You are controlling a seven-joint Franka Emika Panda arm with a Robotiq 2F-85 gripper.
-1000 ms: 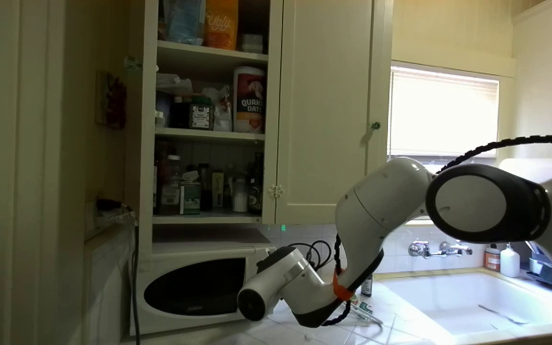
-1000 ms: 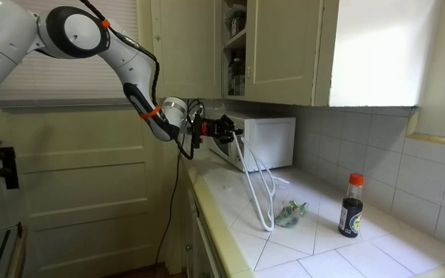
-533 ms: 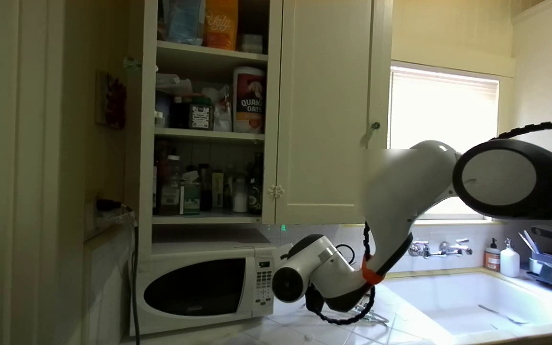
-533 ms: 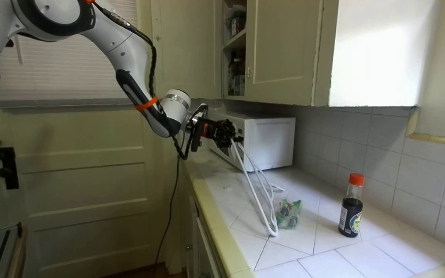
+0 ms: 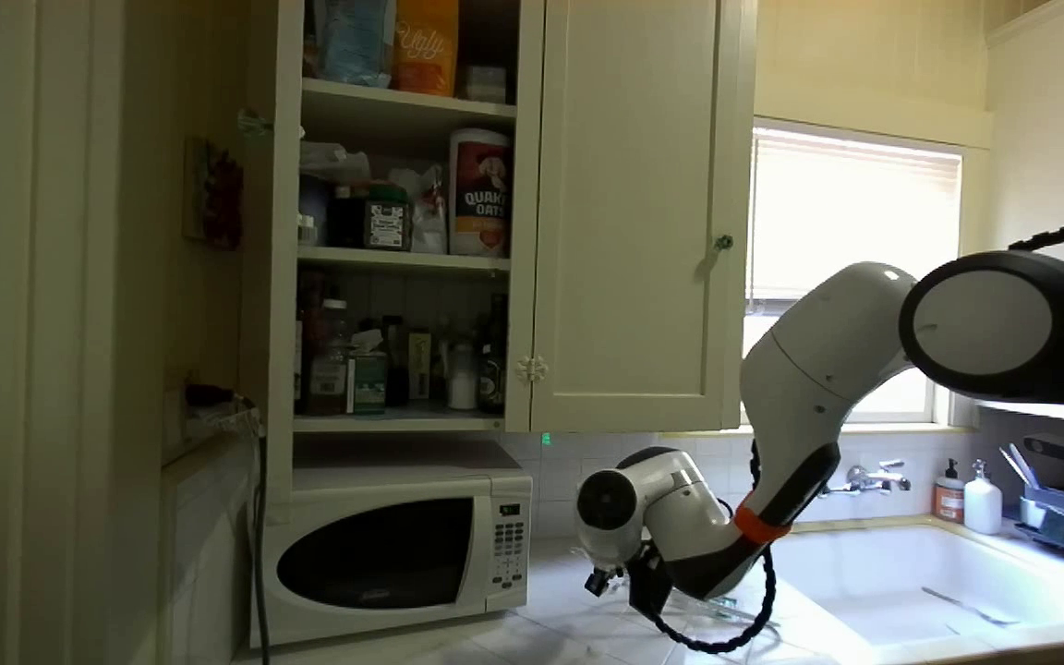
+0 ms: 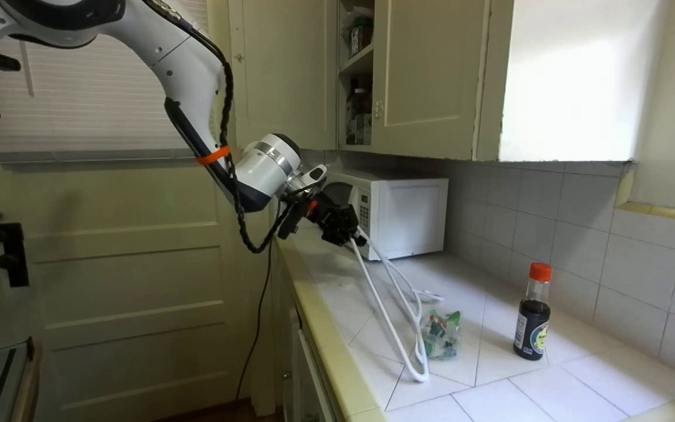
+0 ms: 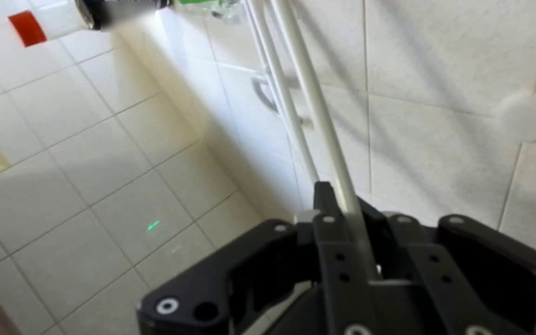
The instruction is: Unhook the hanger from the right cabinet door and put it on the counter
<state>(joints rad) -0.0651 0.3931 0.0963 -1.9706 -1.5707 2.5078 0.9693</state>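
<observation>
The hanger point(image 6: 379, 293) is a thin white hanger, off the door. My gripper point(image 6: 354, 235) is shut on one end of it; the wrist view shows the hanger's rod point(image 7: 314, 88) between the fingers point(image 7: 348, 200). The hanger slopes down from the gripper to the counter point(image 6: 513, 387). Its lower corner is at the counter tiles, beside a clear packet; I cannot tell if it touches. The right cabinet door point(image 5: 629, 212) is cream-white and shut, with a small knob; it also shows in an exterior view point(image 6: 431, 70). The gripper is largely hidden behind the wrist in an exterior view.
A white microwave point(image 6: 411, 217) stands close behind the gripper. A clear packet with green point(image 6: 443, 334) lies against the hanger. A red-capped dark bottle point(image 6: 532, 313) stands on the counter near the tiled wall. A sink point(image 5: 911, 582) is beside the counter.
The arm has moved away from the microwave toward the sink side. The gripper has lowered and tilted downward, carrying the hanger lower. The packet has shifted slightly.
</observation>
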